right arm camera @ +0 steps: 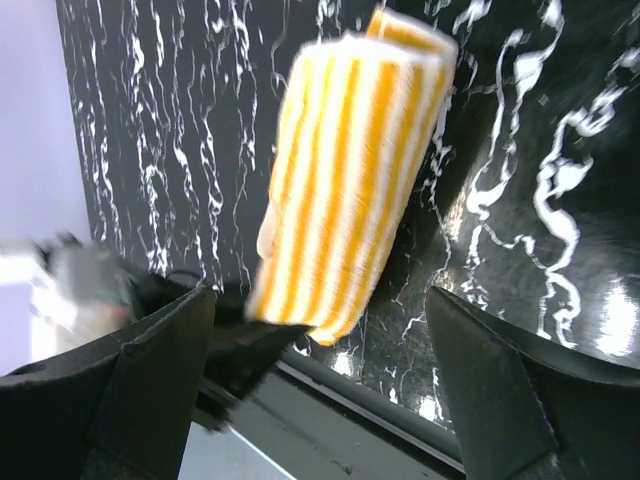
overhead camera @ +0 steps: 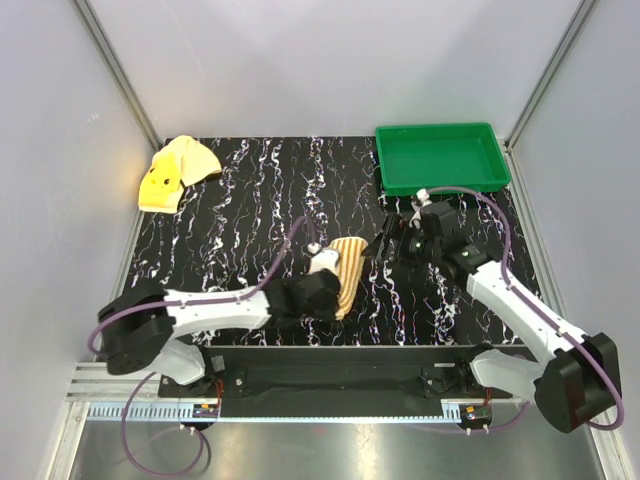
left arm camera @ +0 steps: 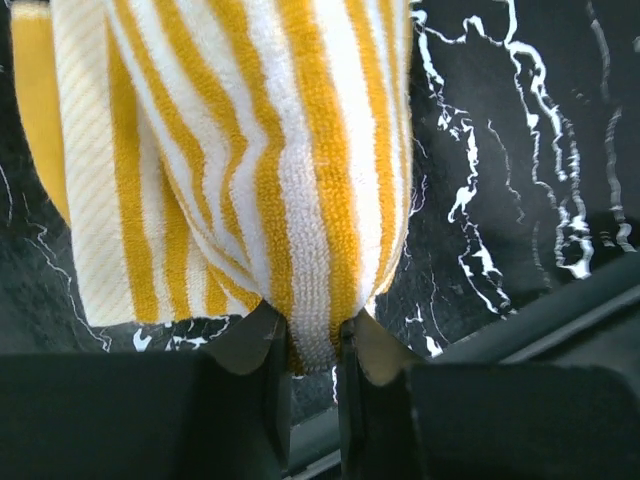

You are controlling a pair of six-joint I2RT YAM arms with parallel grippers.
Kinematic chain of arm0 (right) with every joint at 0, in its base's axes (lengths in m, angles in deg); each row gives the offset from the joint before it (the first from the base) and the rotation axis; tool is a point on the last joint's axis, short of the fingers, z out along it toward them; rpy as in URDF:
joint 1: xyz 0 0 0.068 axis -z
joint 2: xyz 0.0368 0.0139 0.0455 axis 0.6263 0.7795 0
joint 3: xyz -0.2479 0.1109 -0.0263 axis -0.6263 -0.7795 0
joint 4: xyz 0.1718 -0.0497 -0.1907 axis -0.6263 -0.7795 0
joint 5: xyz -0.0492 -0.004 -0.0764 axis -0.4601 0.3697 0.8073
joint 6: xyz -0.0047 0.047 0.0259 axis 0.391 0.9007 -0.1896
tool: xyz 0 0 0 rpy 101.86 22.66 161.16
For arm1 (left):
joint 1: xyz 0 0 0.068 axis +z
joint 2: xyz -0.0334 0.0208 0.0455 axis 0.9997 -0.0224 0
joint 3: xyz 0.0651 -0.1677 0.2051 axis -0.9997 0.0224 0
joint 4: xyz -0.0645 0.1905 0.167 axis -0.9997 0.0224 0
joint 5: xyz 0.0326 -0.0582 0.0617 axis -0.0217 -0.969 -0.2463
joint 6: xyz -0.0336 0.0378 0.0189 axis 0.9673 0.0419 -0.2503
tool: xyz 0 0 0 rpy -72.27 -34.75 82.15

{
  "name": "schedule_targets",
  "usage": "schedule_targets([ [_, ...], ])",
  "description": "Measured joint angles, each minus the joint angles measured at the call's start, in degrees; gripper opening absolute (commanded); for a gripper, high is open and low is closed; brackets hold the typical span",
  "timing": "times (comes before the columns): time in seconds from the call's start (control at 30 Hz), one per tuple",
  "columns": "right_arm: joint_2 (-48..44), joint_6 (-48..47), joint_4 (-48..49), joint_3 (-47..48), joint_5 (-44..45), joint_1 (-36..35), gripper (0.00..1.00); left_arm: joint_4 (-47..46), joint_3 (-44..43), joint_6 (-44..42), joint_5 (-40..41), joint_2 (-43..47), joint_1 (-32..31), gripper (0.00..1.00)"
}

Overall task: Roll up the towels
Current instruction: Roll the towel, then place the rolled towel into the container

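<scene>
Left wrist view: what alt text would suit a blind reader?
An orange-and-cream striped towel, bunched into a thick fold, fills most of the frame, its lower edge pinched between two dark fingers at the bottom. A black, white-veined table shows at right.

The left arm (overhead camera: 215, 310) and the right arm (overhead camera: 520, 300) share one build: smooth white link shells joined by chunky matte-black joint housings, the largest sitting by the desk's near edge. A thin purple cable (overhead camera: 288, 240) loops loosely along each arm. Both are bolted to a black mounting plate (overhead camera: 330, 365). The left fingers (left arm camera: 245, 345) are narrow, dark and flat-faced. The right fingers (right arm camera: 150, 380) are broad black wedges with bevelled edges.
</scene>
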Motion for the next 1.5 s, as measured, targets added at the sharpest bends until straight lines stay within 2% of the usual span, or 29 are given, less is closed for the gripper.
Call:
schedule_targets([
  [0.3, 2.21, 4.81, 15.85, -13.29, -9.33, -0.04, 0.95, -15.34, 14.49, 5.62, -17.84, 10.43, 12.79, 0.02],
  [0.4, 3.93, 6.32, 22.08, -15.32, -11.8, -0.04, 1.0, -20.33, 17.88, 7.78, -22.58, 11.69, 15.74, 0.02],
  [0.63, 10.21, 8.72, 36.68, -18.29, -16.02, -0.04, 1.0, -33.55, 24.65, 14.05, -32.17, 11.32, 21.29, 0.01],
  [0.9, 20.57, 11.74, 54.27, -22.51, -19.08, -0.04, 1.0, -47.69, 30.36, 20.39, -39.52, 6.99, 25.83, 0.0],
  [1.17, 37.31, 17.18, 75.89, -22.97, -23.78, -0.39, 1.0, -58.73, 33.94, 25.22, -44.68, 2.05, 29.55, 0.0],
  [1.33, 43.65, 20.33, 88.24, -22.6, -25.42, -1.9, 1.0, -68.72, 36.13, 28.89, -47.71, -4.33, 31.41, 0.0],
  [1.5, 48.13, 22.32, 96.26, -21.16, -26.51, -4.11, 1.0, -81.44, 37.64, 33.24, -50.1, -13.94, 32.24, 0.0],
])
